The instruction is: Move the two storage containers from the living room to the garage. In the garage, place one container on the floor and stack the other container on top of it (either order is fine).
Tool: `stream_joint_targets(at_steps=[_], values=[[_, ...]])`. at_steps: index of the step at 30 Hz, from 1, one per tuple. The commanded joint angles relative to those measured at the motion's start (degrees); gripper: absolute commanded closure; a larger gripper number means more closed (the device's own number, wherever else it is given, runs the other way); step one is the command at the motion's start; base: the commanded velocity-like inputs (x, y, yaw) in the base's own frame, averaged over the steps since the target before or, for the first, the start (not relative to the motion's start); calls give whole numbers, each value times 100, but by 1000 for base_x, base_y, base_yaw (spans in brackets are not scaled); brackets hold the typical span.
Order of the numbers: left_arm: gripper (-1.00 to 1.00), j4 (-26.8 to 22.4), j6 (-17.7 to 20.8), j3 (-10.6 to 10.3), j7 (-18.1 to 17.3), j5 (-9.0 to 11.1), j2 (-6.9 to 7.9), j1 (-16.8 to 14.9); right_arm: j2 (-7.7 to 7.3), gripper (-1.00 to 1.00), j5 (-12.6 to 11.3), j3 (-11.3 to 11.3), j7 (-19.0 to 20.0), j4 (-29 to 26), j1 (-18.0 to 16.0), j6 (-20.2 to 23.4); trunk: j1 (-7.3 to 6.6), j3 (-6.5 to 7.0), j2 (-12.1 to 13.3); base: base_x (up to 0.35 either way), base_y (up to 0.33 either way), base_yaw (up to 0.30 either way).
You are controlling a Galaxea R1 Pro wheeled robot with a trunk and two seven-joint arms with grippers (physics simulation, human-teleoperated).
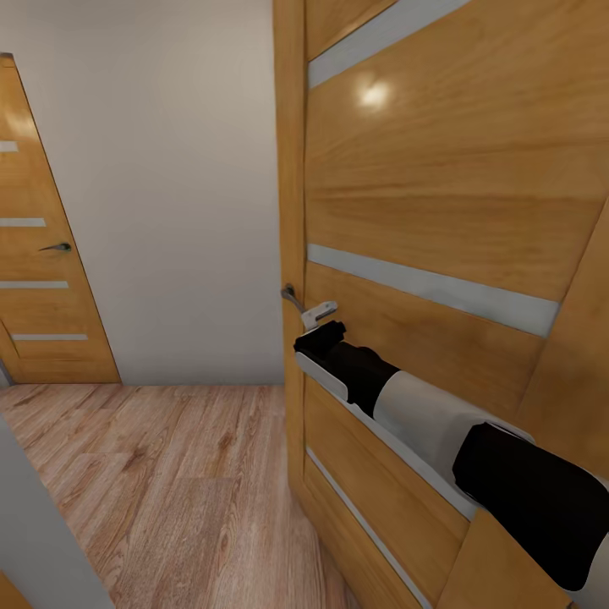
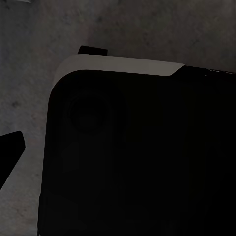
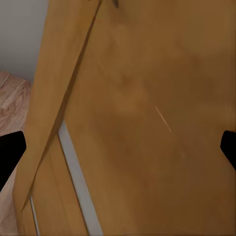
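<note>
Wood, head view: a light wooden door (image 1: 440,211) with frosted glass strips stood close in front, its varnished grain smooth and glossy; the right arm (image 1: 440,414) reached to the lever handle (image 1: 292,296) at the door's free edge.
Right gripper, head view: the right gripper (image 1: 320,315) was at the handle; whether apart or together I could not tell.
Surroundings, head view: plank flooring (image 1: 169,474), a plain white wall (image 1: 169,186), a second matching door (image 1: 42,254) at the far left.
Left wrist view: a dark, rounded body part (image 2: 137,157) over rough speckled grey concrete (image 2: 29,69); one finger (image 2: 11,147) showed at the edge, so that pincer's state was unclear.
Right wrist view: flat door panel up close, black fingertips (image 3: 10,152) at both edges, set wide apart.
Containers: neither storage container was in sight.
Risk: my judgement is that the gripper could slip off the slim lever, or the arm scrape the panel, if the base rolled forward.
</note>
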Motion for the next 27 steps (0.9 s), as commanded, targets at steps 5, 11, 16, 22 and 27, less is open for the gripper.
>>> stream_joint_targets(at_steps=[5,11,16,22,27], values=[[-100,-1,-14,4,-3,44,-1,-1,0,-100,-36,14,-59,347,-9,41,0,-7,-3,0,0,0],[-100,0,-14,4,-3,44,-1,-1,0,-100,-38,13,-40,292,-9,13,0,-7,-3,0,0,0],[-100,-1,-14,4,-3,44,-1,-1,0,-100,-35,18,-44,197,-9,10,0,-7,-3,0,0,0],[-100,0,-14,4,-3,44,-1,-1,0,-100,-36,13,-28,96,-9,18,0,-7,-3,0,0,0],[-100,0,-14,4,-3,44,-1,-1,0,-100,-37,13,-15,90,-9,19,0,-7,-3,0,0,0]])
